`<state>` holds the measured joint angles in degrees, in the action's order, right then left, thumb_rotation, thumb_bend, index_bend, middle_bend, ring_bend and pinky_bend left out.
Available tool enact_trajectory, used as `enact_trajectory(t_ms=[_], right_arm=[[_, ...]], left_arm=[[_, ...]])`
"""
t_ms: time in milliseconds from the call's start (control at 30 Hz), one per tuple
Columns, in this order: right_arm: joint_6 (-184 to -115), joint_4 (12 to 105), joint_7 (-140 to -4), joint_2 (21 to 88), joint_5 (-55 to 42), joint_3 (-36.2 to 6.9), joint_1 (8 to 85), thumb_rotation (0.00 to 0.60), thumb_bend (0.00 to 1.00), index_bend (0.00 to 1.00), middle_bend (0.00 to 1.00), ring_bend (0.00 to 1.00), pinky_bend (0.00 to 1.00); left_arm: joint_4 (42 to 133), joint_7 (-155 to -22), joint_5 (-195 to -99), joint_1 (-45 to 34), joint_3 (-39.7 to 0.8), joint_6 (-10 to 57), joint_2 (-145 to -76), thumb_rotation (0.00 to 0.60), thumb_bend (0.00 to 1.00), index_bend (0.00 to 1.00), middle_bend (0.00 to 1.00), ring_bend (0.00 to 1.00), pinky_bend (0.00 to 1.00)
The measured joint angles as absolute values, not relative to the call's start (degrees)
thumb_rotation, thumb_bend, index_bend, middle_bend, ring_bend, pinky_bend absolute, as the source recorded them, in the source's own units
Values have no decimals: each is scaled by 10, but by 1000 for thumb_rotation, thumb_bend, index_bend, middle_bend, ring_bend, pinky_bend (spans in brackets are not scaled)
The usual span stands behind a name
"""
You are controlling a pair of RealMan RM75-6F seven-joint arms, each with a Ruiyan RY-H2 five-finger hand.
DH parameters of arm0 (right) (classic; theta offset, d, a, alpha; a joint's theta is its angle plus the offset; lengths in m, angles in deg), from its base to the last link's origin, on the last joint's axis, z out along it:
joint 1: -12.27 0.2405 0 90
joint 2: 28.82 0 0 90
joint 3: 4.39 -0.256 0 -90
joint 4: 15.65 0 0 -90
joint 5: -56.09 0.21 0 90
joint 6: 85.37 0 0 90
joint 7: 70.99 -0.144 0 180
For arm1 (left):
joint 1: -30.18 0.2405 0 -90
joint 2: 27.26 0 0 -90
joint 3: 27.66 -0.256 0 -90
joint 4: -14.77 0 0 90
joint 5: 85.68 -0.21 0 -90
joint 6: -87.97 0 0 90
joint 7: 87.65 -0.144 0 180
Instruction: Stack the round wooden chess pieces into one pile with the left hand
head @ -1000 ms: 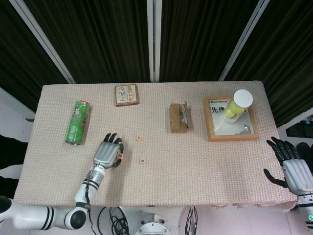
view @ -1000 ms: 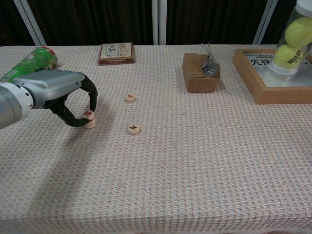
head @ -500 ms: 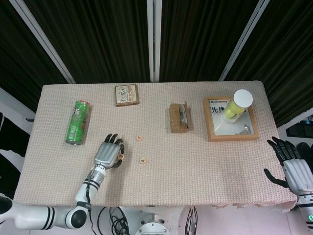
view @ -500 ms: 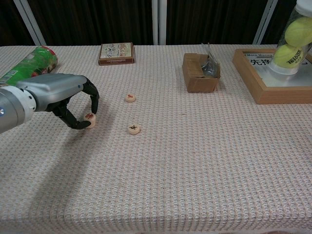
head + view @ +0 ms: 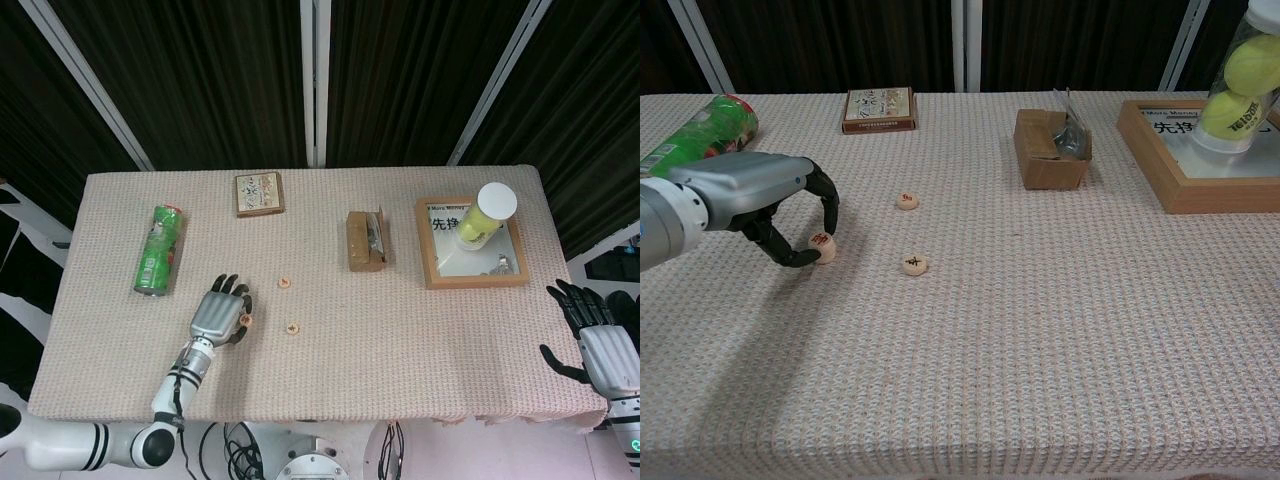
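The left hand (image 5: 760, 205) is curling over the near-left part of the table (image 5: 420, 350), its dark fingers (image 5: 828, 205) arching down while it is pinching a round wooden chess piece (image 5: 823, 246) between fingertip and thumb — the piece is sitting tilted, red mark facing up, and it is not touching the cloth. In the head view the same hand (image 5: 220, 315) is lying at about 8 o'clock from the table's middle, with the piece (image 5: 244, 320) showing at its fingertips.

Two more pieces are lying flat and apart from it: a black-marked piece (image 5: 915, 264) just at 3 o'clock of the held one, and a red-marked piece (image 5: 907, 200) further back, at about 1 o'clock of the hand. The held piece is stacked on another one.

The right hand (image 5: 598, 345) is hanging off the table's near-right corner — fingers spread, holding nothing.

Elsewhere, a green can (image 5: 159, 250) is lying on its side at 9 o'clock, a small picture box (image 5: 259, 194) is resting at 11 o'clock, an open cardboard box (image 5: 366, 240) is sitting near the middle, and a wooden tray (image 5: 430, 270) at 2 o'clock is bearing a tube of tennis balls (image 5: 482, 214).
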<state>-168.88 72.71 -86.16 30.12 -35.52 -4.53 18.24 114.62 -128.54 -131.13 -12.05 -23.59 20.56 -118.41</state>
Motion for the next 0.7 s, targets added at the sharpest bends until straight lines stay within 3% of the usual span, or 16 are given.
enact_trajectory(t_ms=[400, 700], right_arm=[[-1689, 729, -861, 299, -354, -45, 182, 600, 276, 0, 0, 0, 0], [-1694, 730, -867, 296, -355, -46, 180, 600, 276, 0, 0, 0, 0]], left_arm=[[1179, -1302, -1318, -118, -237, 194, -1177, 600, 310, 266, 164, 0, 0], [1255, -1337, -1343, -124, -233, 166, -1181, 600, 298, 263, 164, 0, 0]])
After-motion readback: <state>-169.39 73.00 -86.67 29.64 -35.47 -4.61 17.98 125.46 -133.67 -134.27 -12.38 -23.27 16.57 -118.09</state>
